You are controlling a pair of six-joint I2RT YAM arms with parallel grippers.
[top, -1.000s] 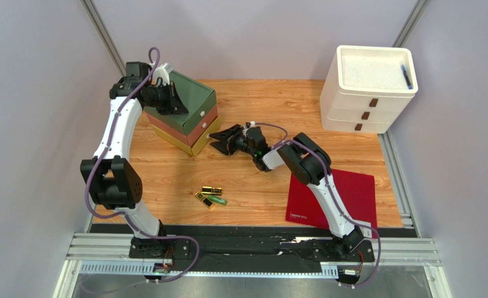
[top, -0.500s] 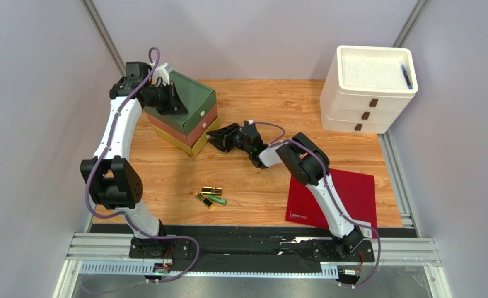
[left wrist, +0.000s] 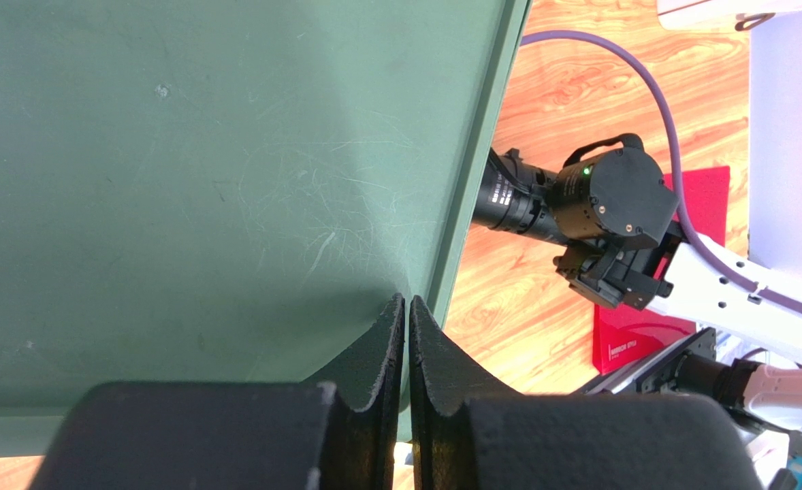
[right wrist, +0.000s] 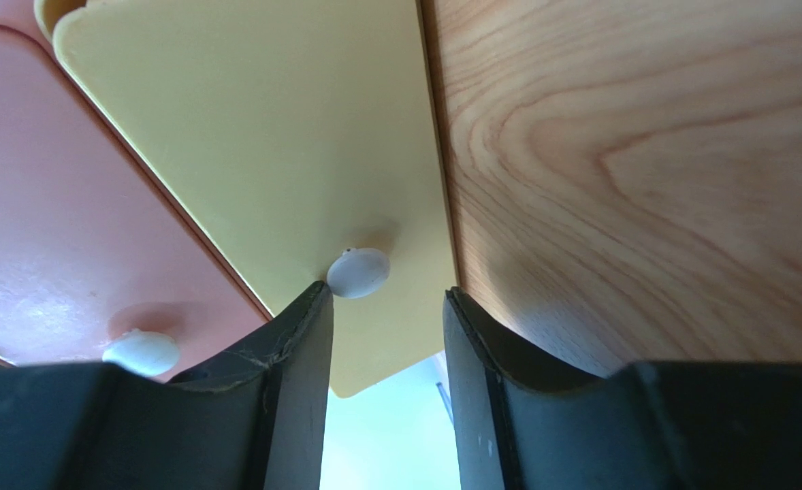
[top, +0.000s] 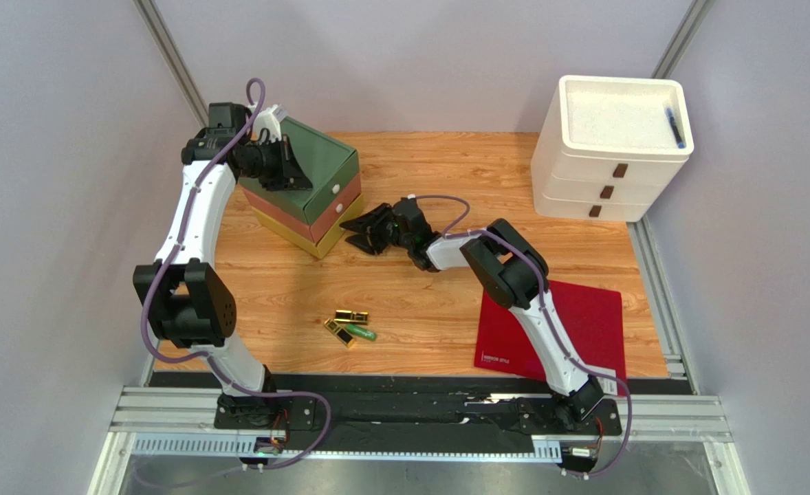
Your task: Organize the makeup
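Left gripper [left wrist: 407, 337] is clenched, empty, over the green box top [left wrist: 201, 174]. Right gripper [right wrist: 385, 337] is held parted, with the yellow drawer's [right wrist: 252, 133] white knob [right wrist: 358, 273] at its fingertips. Gold lipstick tubes [top: 352, 316] and green tube [top: 362, 333] are seen together on the table [top: 275, 289].

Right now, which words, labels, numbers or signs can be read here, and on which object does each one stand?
No text can be read with certainty.
On the red sheet: small white print at its near left corner, too small from the top, blurred in the left wrist view.
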